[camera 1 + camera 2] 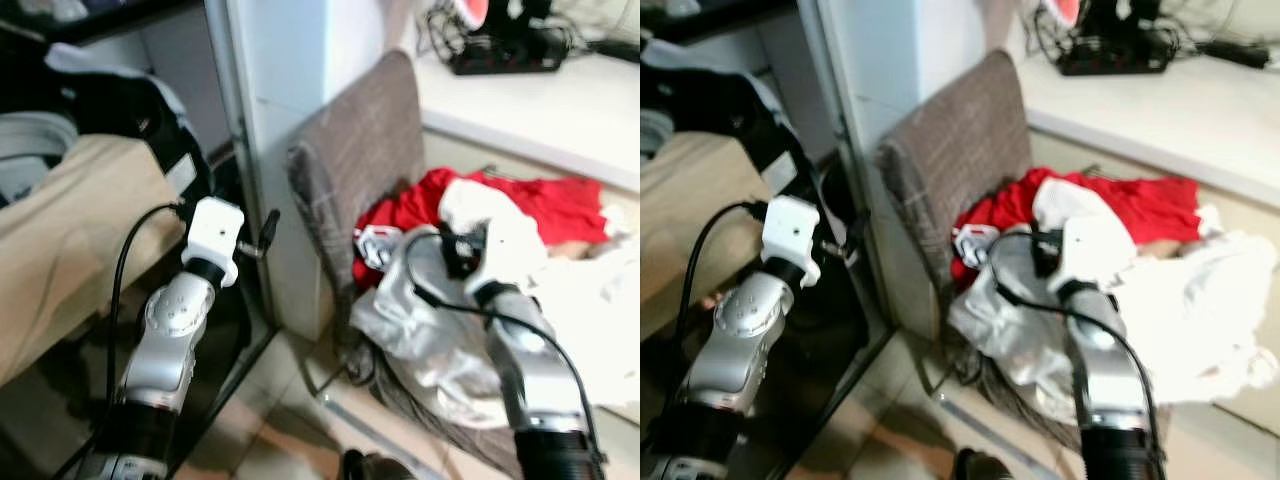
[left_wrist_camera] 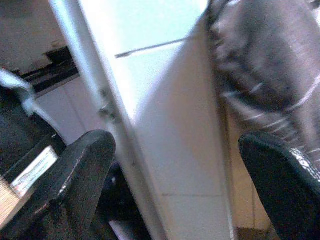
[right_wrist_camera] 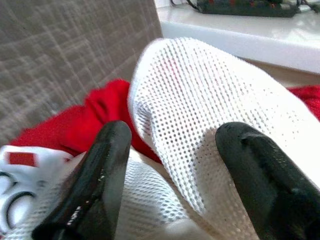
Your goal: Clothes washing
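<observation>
**Mesh first: we reach into the laundry pile**

White mesh cloth [image 3: 210,110] fills the space ahead of our right gripper [image 3: 175,170], whose two black fingers stand wide apart with a raised fold of the fabric between them, not yet pinched. The garment lies on top of a heap of clothes on a grey fabric-covered chair [image 1: 350,150], with a red garment [image 1: 560,205] beneath and behind it and a silvery-white piece [image 1: 420,340] spilling over the chair's front edge. The chair leans against a white cabinet panel [image 1: 285,90], below a white counter [image 1: 540,110] carrying a black power strip [image 1: 505,50].

Our left gripper [image 2: 175,180] hangs near that panel, its fingers spread wide and empty, pointing at the gap between the panel and the chair's grey side.

We judge the step in hand to be the first grab of clothing. To do it well, we should push the right fingers a little deeper so they straddle the fold fully, then close on a thick gather rather than a single layer, since open mesh can slip or snag on a fingertip. Lifting slowly should show whether the red garment drags along; if it does, the free left gripper can hold the pile down.
</observation>
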`<state>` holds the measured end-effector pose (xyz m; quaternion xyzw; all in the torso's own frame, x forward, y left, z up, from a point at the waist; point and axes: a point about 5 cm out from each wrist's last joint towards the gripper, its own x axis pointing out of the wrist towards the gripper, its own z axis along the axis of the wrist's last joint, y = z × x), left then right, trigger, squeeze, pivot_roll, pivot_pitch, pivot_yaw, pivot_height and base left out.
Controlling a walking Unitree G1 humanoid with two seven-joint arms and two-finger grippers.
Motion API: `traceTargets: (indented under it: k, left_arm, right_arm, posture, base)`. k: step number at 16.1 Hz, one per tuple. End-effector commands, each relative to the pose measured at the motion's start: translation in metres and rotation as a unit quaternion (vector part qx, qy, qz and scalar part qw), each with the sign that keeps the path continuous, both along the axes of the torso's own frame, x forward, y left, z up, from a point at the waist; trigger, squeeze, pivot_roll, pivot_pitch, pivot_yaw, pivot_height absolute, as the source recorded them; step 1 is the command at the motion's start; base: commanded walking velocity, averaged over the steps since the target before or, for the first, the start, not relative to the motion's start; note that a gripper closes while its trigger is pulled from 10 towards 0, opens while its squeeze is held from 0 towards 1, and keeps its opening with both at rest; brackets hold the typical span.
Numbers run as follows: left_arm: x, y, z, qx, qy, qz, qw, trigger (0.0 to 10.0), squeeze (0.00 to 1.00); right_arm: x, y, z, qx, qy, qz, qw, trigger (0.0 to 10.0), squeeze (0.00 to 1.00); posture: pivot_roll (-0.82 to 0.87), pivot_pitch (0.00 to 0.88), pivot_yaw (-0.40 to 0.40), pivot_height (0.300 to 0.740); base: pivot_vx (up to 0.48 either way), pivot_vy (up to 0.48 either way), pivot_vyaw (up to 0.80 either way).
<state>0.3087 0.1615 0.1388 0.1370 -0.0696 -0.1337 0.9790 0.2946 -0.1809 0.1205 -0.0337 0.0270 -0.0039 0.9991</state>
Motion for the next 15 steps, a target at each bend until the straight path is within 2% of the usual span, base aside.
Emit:
traceTargets:
  k: [1, 7, 8, 9, 10, 11, 15]
  left_arm:
    - [-0.003, 0.002, -0.003, 0.002, 0.006, -0.001, 1.000, 10.0, 0.00]
    - [-0.005, 0.001, -0.006, 0.006, 0.010, -0.007, 1.000, 10.0, 0.00]
    - [-0.005, 0.001, -0.006, 0.007, 0.010, -0.008, 1.000, 10.0, 0.00]
    - [-0.006, 0.001, -0.006, 0.008, 0.010, -0.009, 1.000, 10.0, 0.00]
    - [-0.005, 0.001, -0.006, 0.009, 0.010, -0.010, 1.000, 10.0, 0.00]
    - [-0.005, 0.001, -0.006, 0.010, 0.010, -0.010, 1.000, 10.0, 0.00]
    - [-0.003, -0.002, -0.004, 0.013, 0.008, -0.016, 1.000, 10.0, 0.00]
  right_arm:
    - [0.001, 0.005, 0.008, -0.001, -0.023, 0.013, 1.000, 10.0, 1.00]
    - [0.004, 0.004, 0.018, 0.006, -0.041, -0.008, 0.999, 10.0, 1.00]
    - [0.010, -0.012, 0.019, 0.049, -0.020, -0.086, 0.995, 10.0, 1.00]
    - [0.011, -0.035, 0.017, 0.073, 0.008, -0.173, 0.982, 10.0, 0.00]
    - [0.010, -0.047, 0.014, 0.062, 0.024, -0.211, 0.975, 10.0, 0.00]
    - [0.009, -0.053, 0.007, 0.044, 0.040, -0.217, 0.974, 10.0, 0.00]
    - [0.018, -0.060, -0.028, 0.051, 0.113, -0.198, 0.972, 10.0, 0.00]
  posture:
    - [-0.08, 0.014, 0.020, 0.732]
    - [-0.08, 0.008, 0.017, 0.732]
    - [-0.08, 0.008, 0.017, 0.732]
    - [-0.08, 0.008, 0.017, 0.732]
    - [-0.08, 0.003, 0.019, 0.732]
    - [-0.08, 0.000, 0.019, 0.732]
    - [-0.08, 0.000, 0.019, 0.732]
  base:
    - [0.000, 0.000, 0.00]
    - [0.000, 0.000, 0.00]
    - [0.000, 0.000, 0.00]
    - [0.000, 0.000, 0.00]
    - [0.000, 0.000, 0.00]
    - [0.000, 0.000, 0.00]
    - [0.000, 0.000, 0.00]
